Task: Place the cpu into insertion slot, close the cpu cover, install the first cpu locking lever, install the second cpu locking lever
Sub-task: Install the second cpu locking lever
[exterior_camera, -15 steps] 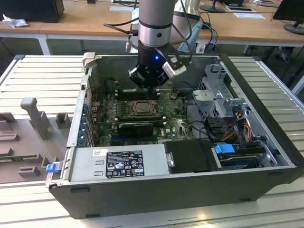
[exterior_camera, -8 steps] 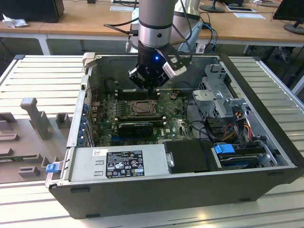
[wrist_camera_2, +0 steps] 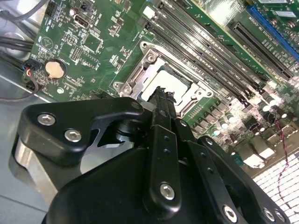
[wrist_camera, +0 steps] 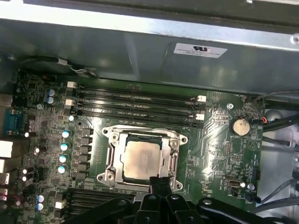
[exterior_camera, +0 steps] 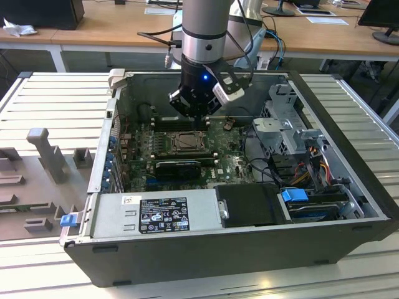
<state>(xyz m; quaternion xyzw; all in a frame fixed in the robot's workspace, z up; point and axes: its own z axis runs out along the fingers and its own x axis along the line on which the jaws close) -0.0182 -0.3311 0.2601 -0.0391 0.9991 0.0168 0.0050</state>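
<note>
- The gripper hangs from the arm inside the open computer case, just above the green board.
- Its fingertips meet in one dark tip, jaws together with nothing between them, at the edge of the socket in the first wrist view.
- The chip lies flat in the socket, silver top up, its sides square with the socket's rim.
- The cover plate is down around the chip, which shows through its window.
- The socket's sides run parallel to the long black memory slots beside it.
- In the second wrist view the closed tip sits over the socket's edge, the chip partly hidden behind it.
</note>
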